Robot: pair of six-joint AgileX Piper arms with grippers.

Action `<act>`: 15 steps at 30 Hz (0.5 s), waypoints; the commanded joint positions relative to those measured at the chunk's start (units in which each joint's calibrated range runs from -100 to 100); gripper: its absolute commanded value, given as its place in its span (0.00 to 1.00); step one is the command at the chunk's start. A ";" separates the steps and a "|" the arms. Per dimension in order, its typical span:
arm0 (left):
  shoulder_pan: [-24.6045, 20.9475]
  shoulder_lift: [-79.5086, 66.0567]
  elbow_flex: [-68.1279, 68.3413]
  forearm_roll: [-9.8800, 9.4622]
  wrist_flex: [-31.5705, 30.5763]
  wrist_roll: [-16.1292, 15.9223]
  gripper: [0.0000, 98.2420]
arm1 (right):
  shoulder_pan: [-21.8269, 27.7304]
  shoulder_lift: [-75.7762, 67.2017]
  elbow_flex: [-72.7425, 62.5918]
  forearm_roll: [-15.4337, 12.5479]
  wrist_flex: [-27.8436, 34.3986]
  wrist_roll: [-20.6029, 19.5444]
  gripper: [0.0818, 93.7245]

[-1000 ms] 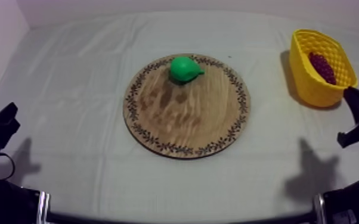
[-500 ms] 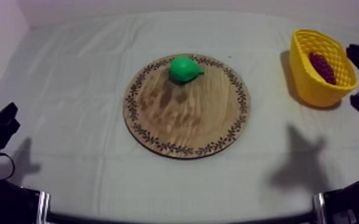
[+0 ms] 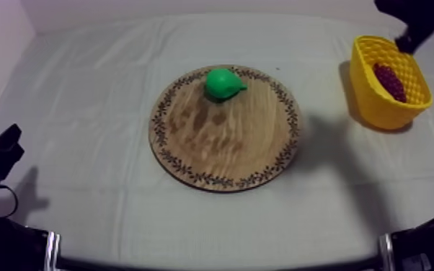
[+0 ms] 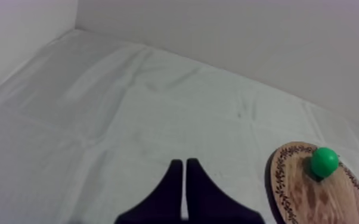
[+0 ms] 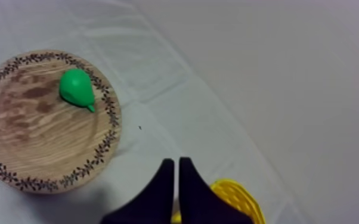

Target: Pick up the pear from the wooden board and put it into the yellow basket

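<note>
Your right gripper (image 5: 176, 162): black fingers pressed together, empty, high above the yellow plastic basket (image 5: 241, 199). Well beyond it, the green toy pear (image 5: 77, 88) lies on the round patterned wooden board (image 5: 39, 149). Your left gripper (image 4: 183, 162) is likewise closed and empty, well apart from the pear. Nothing done; grasp and transfer remain.

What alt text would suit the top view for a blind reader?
A green pear lies on a round wooden board, near its far rim. At right, a yellow basket holds grapes; the right gripper hangs high above it.
</note>
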State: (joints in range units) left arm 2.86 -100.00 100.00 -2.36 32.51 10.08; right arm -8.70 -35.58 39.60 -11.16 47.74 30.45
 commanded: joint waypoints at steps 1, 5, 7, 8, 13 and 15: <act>0.00 0.00 0.00 -0.01 -0.01 0.01 0.00 | -1.26 9.55 -9.87 0.65 1.71 -0.13 0.00; 0.00 0.00 0.00 -0.01 -0.01 0.01 0.00 | -3.35 17.59 -18.86 2.12 5.56 -0.54 0.00; 0.00 0.00 0.00 -0.01 -0.01 0.01 0.00 | -4.21 21.07 -23.03 2.79 7.45 -0.73 0.00; 0.00 0.00 0.00 -0.01 -0.01 0.01 0.00 | -4.61 22.65 -24.92 3.08 8.33 -0.79 0.00; 0.00 0.00 0.00 -0.01 -0.01 0.01 0.00 | -6.41 29.23 -32.13 4.76 12.28 -0.65 0.00; 0.00 0.00 0.00 -0.01 -0.01 0.01 0.00 | -6.93 31.64 -34.55 5.38 14.17 -0.22 0.00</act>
State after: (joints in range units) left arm 2.86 -100.00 100.00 -2.36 32.51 10.08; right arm -15.43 -6.60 8.24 -6.07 60.70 29.97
